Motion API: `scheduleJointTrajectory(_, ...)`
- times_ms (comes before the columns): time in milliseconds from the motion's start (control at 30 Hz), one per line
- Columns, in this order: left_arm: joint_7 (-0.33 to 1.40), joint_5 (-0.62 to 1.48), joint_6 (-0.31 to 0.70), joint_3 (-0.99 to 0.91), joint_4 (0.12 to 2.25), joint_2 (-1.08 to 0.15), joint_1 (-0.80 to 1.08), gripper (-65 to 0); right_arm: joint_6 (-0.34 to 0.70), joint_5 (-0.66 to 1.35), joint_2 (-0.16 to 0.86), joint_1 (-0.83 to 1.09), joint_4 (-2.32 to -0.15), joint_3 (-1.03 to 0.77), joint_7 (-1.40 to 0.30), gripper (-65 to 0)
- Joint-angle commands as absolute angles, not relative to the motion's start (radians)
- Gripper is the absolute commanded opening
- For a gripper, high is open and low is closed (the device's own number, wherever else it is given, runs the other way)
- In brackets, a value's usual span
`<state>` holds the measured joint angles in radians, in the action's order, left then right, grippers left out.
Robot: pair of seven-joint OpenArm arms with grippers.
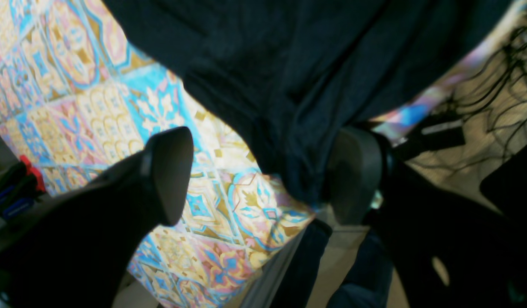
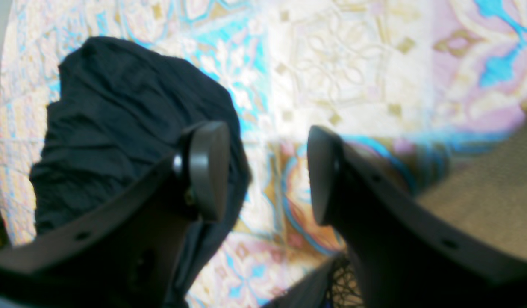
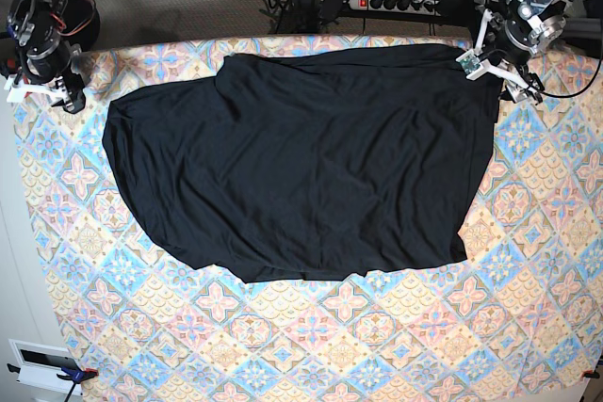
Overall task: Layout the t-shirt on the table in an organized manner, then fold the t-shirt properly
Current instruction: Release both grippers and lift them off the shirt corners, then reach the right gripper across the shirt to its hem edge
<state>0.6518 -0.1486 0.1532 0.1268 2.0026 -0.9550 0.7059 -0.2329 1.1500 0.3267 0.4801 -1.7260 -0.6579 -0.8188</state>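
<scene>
**A:** ok so the wrist cams get stuff the base cam just can't. Left wrist: left tool has its jaws spread wide, and the shirt hangs in folds right down against the inner face of one finger. The other finger's clear, nothing pinched between them. You also see the bench corner dropping off, with cables on the floor beyond.

**B:** and the right one?

**A:** right tool is open too, gap's bare, just patterned cloth under it. A rumpled black lump of shirt sits behind its one finger; can't tell if it touches.

**B:** base view's the only one showing the whole thing tho. Shirt is spread over the far half of the bench, roughly flat with soft ripples, ragged rounded edges, near edge curved. Matte black knit against glossy-looking pastel diamonds.

**A:** yep, left tool sits at its far corner, right tool just off the opposite corner.
</scene>
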Motion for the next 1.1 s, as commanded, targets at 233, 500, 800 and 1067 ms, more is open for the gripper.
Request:
scheduleJointTrajectory(233,0.645,-0.151,0.143,0.087,2.034,-0.924,0.711,-19.9,-0.222,1.161,0.344,0.516,-1.863,-0.774,-0.806,-36.6)
scheduleJointTrajectory(500,0.599,-0.151,0.257,-0.065,2.035,-0.717,0.636,-19.9,-0.222,1.159,0.348,0.512,-1.877,-0.809,-0.806,-36.6)
scheduleJointTrajectory(800,0.601,-0.096,0.384,-0.278,2.034,-0.456,0.51,-19.9,-0.222,1.159,0.348,0.403,-1.873,-0.748,-0.805,-36.6)
scheduleJointTrajectory(1067,0.851,0.239,0.384,-0.469,2.026,-0.343,0.358,-19.9,-0.222,1.132,0.348,0.311,-1.87,-0.596,-0.797,-36.5)
